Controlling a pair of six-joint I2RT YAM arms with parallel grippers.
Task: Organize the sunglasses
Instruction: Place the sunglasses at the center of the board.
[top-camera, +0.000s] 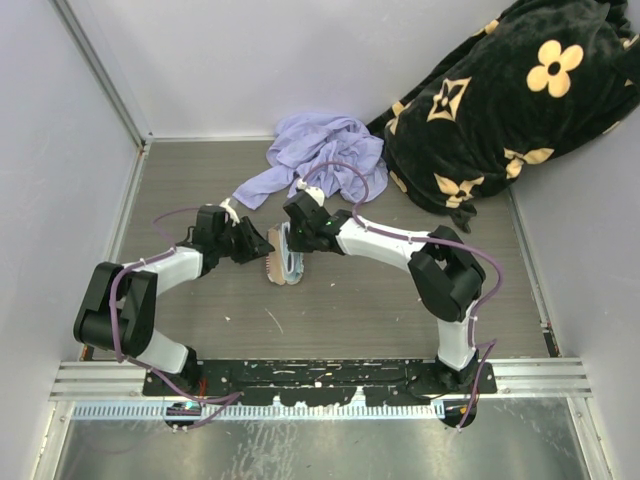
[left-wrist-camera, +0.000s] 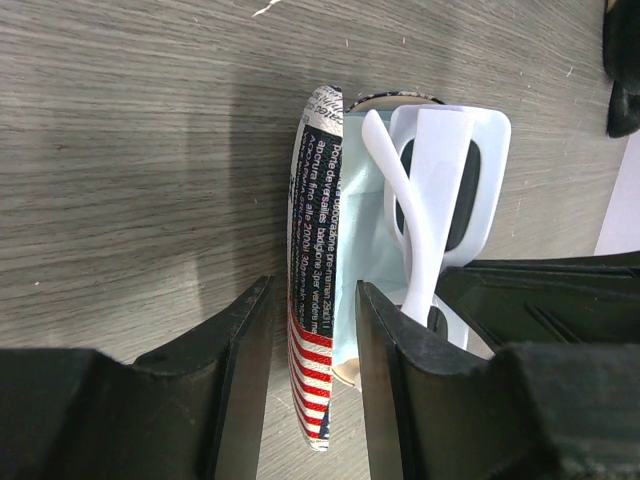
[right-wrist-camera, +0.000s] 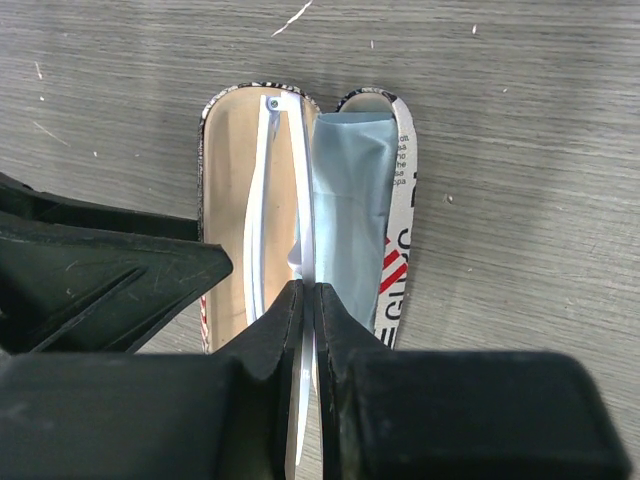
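The red-and-white printed case (top-camera: 283, 266) lies open mid-table. In the right wrist view one half (right-wrist-camera: 230, 180) is tan-lined and the other half (right-wrist-camera: 404, 200) holds the light-blue cloth (right-wrist-camera: 350, 200). The white sunglasses (right-wrist-camera: 268, 200) stand on edge over the cloth half. My right gripper (right-wrist-camera: 308, 300) is shut on their thin white frame. In the left wrist view the sunglasses (left-wrist-camera: 440, 170) rise beside the blue cloth (left-wrist-camera: 362, 230). My left gripper (left-wrist-camera: 310, 300) is open, its fingers astride the case's printed wall (left-wrist-camera: 318, 200), with a small gap on the outer side.
A crumpled purple cloth (top-camera: 325, 155) lies at the back of the table. A black blanket with tan flower prints (top-camera: 500, 100) fills the back right corner. Grey walls close the left and back sides. Both arms meet over the case.
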